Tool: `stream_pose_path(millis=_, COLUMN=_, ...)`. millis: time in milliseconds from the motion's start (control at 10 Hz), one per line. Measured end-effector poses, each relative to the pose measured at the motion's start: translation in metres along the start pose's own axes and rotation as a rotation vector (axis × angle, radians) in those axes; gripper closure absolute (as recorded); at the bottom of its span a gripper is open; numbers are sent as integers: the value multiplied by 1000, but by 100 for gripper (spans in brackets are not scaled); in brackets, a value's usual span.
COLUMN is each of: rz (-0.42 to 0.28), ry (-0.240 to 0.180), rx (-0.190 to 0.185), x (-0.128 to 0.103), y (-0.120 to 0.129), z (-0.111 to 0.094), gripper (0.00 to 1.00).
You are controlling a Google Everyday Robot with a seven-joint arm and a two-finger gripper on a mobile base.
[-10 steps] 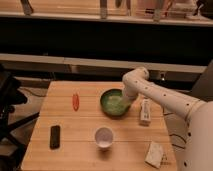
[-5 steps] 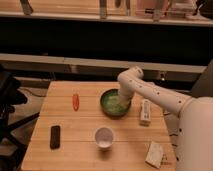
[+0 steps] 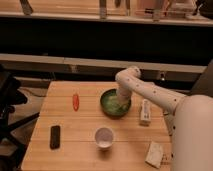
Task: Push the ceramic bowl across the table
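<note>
Tool (image 3: 119, 101) in ceramic bowl (image 3: 107, 108) on table (image 3: 75, 131); cup (image 3: 104, 136) before bowl; box (image 3: 145, 112) right of bowl.

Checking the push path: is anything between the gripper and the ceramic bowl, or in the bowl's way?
Nothing between them: the gripper is down at the ceramic bowl. A red-orange object lies picture-left of it on the table.
</note>
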Motion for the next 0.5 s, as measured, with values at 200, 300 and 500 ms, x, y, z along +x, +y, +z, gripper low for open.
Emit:
stream_pose_path(millis=200, rz=-13, ry=0, rx=-12, x=1, y=0, z=2, gripper=100)
stream_pose_path(millis=300, rz=-26, ry=-2, rx=-18, x=-4, y=-1, z=4, gripper=100)
stream_pose_path(millis=500, rz=-48, ry=-1, rx=-31, x=-7, y=-5, z=7, gripper=100)
